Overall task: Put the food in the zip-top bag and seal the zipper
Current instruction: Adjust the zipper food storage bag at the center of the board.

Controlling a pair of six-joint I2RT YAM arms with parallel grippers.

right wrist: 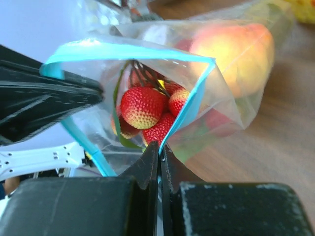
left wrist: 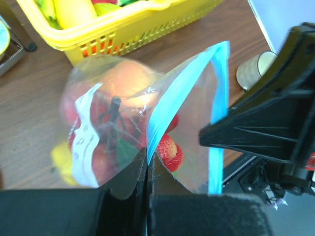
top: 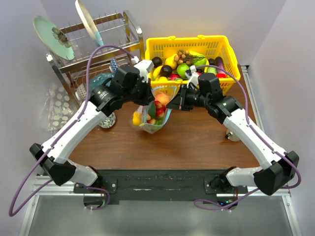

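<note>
Clear soft zip-top bag (top: 153, 118) holding glossy toy fruit (right wrist: 142, 105) is held up mid-tabletop, just before the yellow plastic basket (top: 216, 46). The left gripper (left wrist: 147, 153) and right gripper (right wrist: 158, 147) are each pinched tight on its teal zipper strip (right wrist: 133, 46), mouth gaping.

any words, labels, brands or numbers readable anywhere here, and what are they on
No text can be read in any view.
On the zip-top bag, the white label panel has faint grey marks: too blurred to read.
Beside the zipper, the small white print: too small to read.
</note>
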